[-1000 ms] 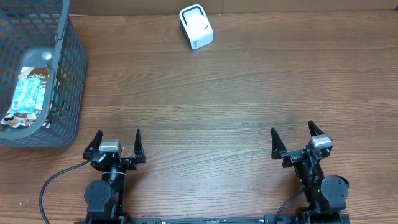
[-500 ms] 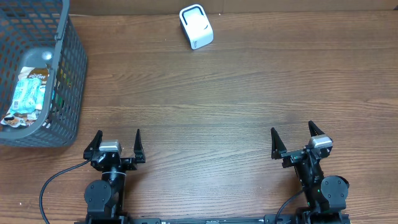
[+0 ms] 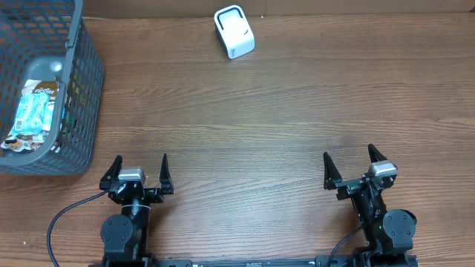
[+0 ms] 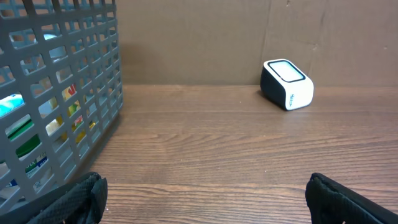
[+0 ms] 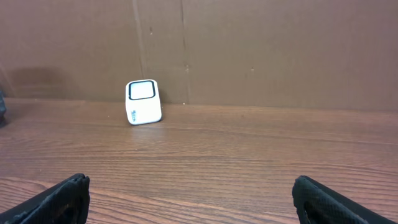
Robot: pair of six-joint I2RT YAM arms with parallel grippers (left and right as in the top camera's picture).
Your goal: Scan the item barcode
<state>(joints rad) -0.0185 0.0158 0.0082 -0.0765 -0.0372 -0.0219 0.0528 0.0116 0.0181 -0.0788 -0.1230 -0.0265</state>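
Nothing begun yet: both arms parked, item in the basket.
The left fingers [image 3: 116, 166] stood spread as wide as they go, holding nothing and touching nothing, poised at the near edge of the surface [image 3: 252, 126]. The right fingers [image 3: 327, 166] were the same, wide and empty, toward the near right corner. Further out, the white scanner [image 3: 234, 32] sat at the far edge, well apart from both arms. The item, a pale blue packet [image 3: 33, 111], lay inside the grey basket [image 3: 87, 96] against the left edge, toward the far corner. By my reading every step was left: lift it out, carry it to the scanner, get it read.
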